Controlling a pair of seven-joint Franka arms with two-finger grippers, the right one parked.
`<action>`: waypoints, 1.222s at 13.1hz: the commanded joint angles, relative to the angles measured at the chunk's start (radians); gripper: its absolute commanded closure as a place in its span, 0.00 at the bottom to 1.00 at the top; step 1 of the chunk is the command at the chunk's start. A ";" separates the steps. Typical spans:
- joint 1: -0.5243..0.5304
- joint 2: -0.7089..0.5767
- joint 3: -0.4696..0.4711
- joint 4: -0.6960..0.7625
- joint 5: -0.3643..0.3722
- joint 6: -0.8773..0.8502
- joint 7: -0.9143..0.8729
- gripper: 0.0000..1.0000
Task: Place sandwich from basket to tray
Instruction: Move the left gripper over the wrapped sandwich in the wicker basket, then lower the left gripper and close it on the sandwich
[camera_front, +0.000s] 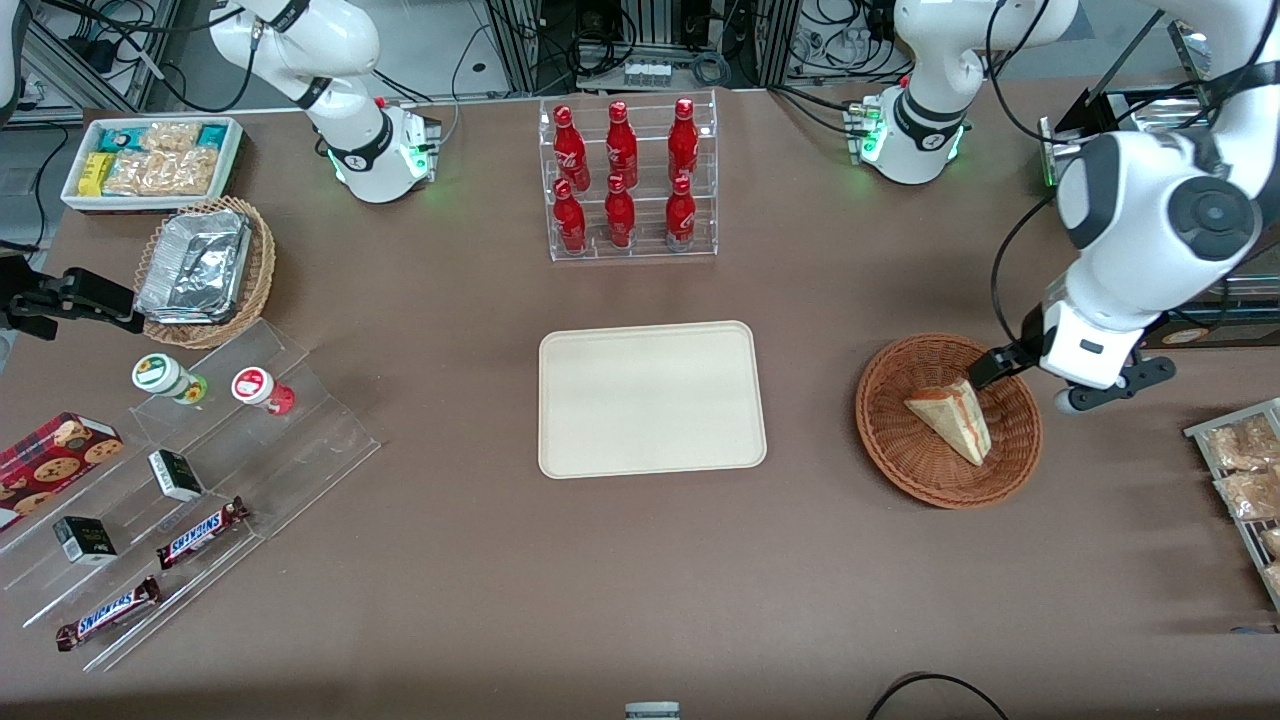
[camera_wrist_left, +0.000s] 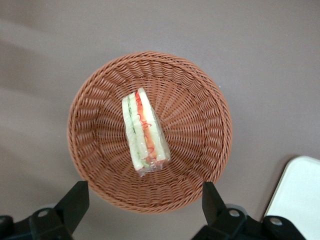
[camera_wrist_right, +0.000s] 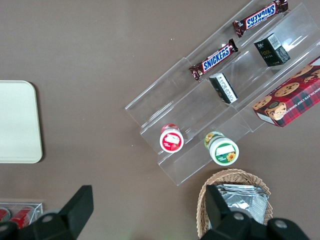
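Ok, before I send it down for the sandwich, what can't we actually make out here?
- Front view: gripper is partly hidden by the arm's own wrist above the basket.
- Left wrist view: tray is cut off by the edge.
- Sandwich: its underside is hidden in both views.

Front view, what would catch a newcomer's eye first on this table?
Likely the rack of red bottles, standing farther from the camera than the bare cream tray at mid-table. Next, the sandwich lying in the basket toward the working arm's end. The hand hangs above the basket, fingers open, holding nothing.
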 joint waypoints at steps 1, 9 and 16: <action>-0.005 -0.008 0.000 -0.094 0.005 0.109 -0.115 0.00; -0.003 0.104 0.002 -0.102 0.006 0.200 -0.230 0.00; 0.001 0.182 0.002 -0.102 0.006 0.272 -0.230 0.00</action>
